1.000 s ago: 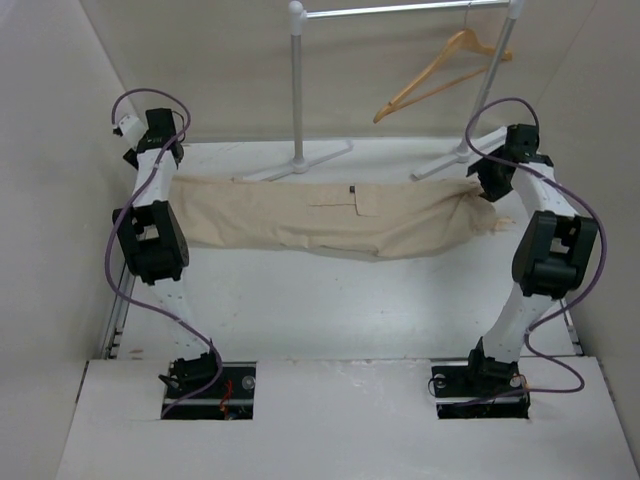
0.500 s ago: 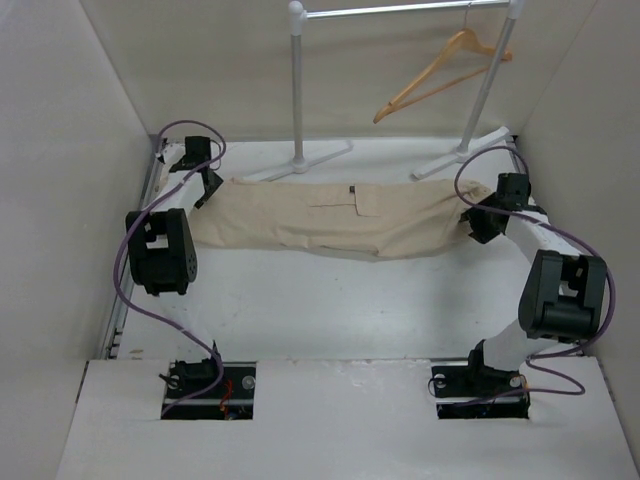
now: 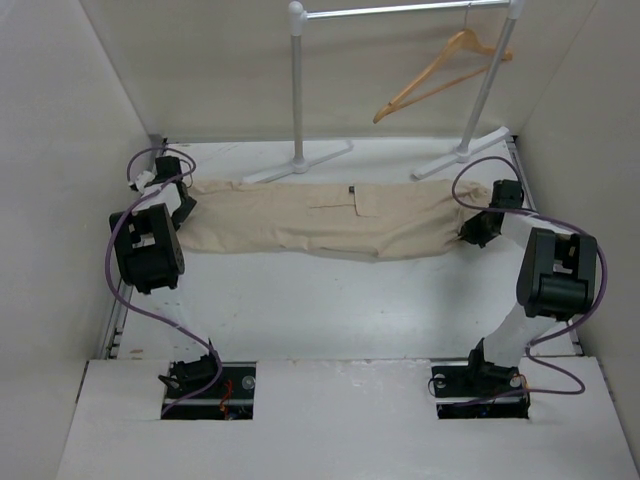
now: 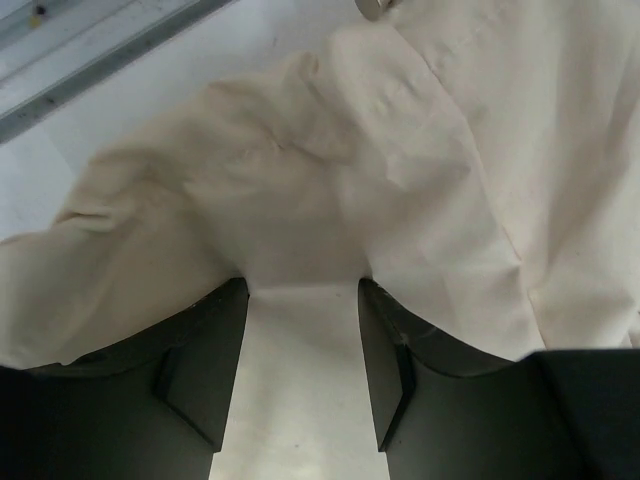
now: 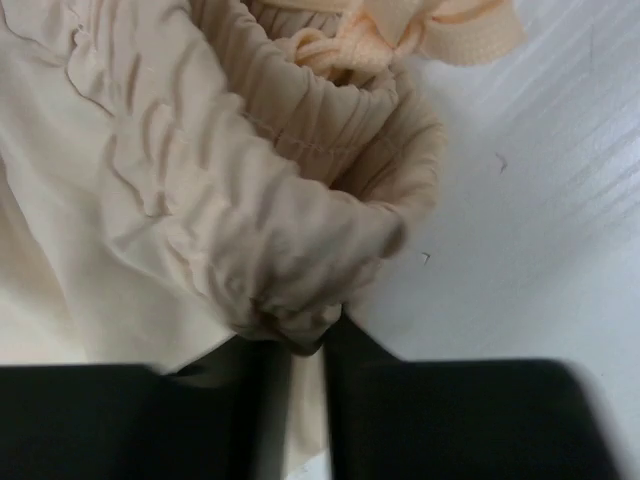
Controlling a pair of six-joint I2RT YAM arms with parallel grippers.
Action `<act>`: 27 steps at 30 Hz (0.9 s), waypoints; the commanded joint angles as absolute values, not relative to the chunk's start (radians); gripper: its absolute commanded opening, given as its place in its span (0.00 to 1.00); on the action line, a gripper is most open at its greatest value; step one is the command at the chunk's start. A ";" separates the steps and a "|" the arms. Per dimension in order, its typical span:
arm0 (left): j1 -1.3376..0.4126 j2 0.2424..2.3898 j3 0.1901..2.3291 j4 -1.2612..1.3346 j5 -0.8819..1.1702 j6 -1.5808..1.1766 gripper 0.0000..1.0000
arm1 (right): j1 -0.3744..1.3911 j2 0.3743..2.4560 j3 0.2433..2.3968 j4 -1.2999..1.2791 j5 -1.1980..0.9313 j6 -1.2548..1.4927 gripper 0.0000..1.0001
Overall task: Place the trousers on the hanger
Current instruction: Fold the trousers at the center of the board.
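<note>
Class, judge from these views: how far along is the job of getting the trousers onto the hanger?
Early stage. Done: the trousers lie stretched flat across the table. In hand: the right gripper pinches the gathered waistband, and the left gripper has cloth between its fingers at the opposite end. Left: the hanger hangs bare on the rack behind, so folding, lifting and draping all remain.

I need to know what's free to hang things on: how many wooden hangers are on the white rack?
1. A light-brown wooden hanger hangs tilted from the rack's top bar, upper right. The bar is in view between its posts, and no other hangs there.
</note>
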State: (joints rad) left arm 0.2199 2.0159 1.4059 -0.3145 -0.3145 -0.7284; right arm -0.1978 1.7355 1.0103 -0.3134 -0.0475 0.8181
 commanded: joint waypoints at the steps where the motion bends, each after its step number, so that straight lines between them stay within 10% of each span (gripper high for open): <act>1: 0.223 1.979 1.358 -0.311 -0.382 -0.680 0.46 | -0.212 1.723 0.990 -0.287 -0.014 0.828 0.10; 27: 0.076 1.628 1.290 -0.347 -0.588 -0.620 0.49 | -0.220 1.572 0.844 -0.288 0.057 0.861 0.03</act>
State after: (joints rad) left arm 0.1429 1.6955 1.2205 -0.3359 -0.6018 -0.6289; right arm -0.2150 1.5967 0.8459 -0.3054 0.0235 0.8536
